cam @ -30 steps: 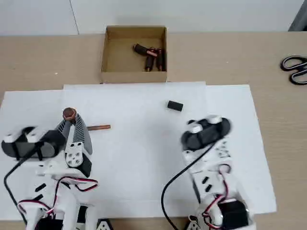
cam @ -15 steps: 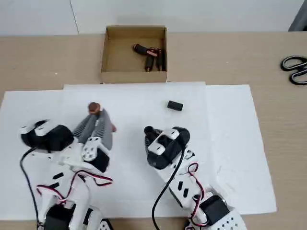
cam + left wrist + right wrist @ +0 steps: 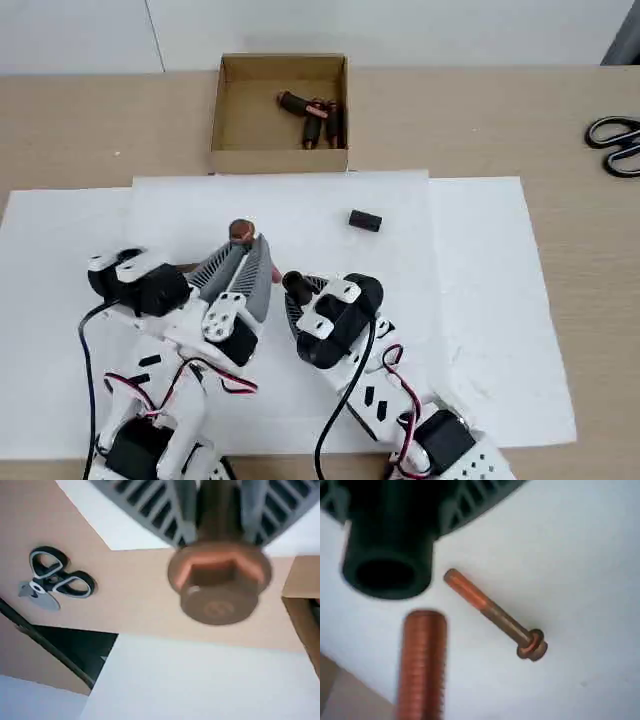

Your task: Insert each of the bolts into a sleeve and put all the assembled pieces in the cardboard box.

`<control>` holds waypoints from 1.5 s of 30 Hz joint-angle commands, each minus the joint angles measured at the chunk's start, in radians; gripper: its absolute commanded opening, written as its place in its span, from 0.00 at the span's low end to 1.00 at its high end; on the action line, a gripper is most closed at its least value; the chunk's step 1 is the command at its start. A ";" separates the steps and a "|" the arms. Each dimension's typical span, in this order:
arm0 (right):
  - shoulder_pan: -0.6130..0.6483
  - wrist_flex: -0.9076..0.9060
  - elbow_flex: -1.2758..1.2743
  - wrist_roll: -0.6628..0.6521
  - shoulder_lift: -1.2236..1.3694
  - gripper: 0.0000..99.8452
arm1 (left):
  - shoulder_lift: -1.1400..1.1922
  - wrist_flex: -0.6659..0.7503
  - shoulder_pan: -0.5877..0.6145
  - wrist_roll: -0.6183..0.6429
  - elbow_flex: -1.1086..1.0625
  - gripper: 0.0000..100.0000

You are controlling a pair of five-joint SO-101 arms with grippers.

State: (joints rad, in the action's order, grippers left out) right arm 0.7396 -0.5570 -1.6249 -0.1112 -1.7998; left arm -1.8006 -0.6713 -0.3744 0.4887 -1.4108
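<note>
My left gripper (image 3: 247,256) is shut on a copper bolt (image 3: 241,232), head toward the box and threaded end (image 3: 274,272) pointing at the right arm. Up close, the hex head (image 3: 219,582) sticks out past the grey fingers (image 3: 150,505). Just right of that end, my right gripper (image 3: 305,296) is shut on a black sleeve (image 3: 296,284). The sleeve's open bore (image 3: 386,574) sits beside the held bolt's thread (image 3: 422,665), not lined up. A second bolt (image 3: 495,614) lies loose on the paper. A spare sleeve (image 3: 365,221) lies farther back. The cardboard box (image 3: 240,120) holds assembled pieces (image 3: 315,115).
White paper (image 3: 480,300) covers the work area on the tan table. Scissors (image 3: 615,142) lie at the far right edge, also seen in the left wrist view (image 3: 55,577). The box wall (image 3: 302,605) shows beyond the bolt head.
Both arms have swung toward the middle: the left gripper carried its bolt to the right, and the right gripper brought the sleeve left until it sits beside the bolt's threaded end.
</note>
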 commanded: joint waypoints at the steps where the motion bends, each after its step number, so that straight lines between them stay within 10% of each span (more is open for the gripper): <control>1: 0.016 0.030 0.008 0.014 -0.012 0.00 | -0.009 0.031 -0.020 0.006 -0.015 0.00; 32: 0.035 0.028 0.014 0.012 -0.012 0.00 | -0.009 0.025 -0.077 0.006 -0.025 0.00; 45: 0.035 0.028 0.012 0.009 -0.012 0.00 | -0.009 -0.222 -0.219 0.000 -0.024 0.00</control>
State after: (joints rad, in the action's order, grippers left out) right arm 0.7641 -0.5570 -1.6264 -0.1112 -1.7998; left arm -1.8006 -0.8738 -0.5340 0.4872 -1.4369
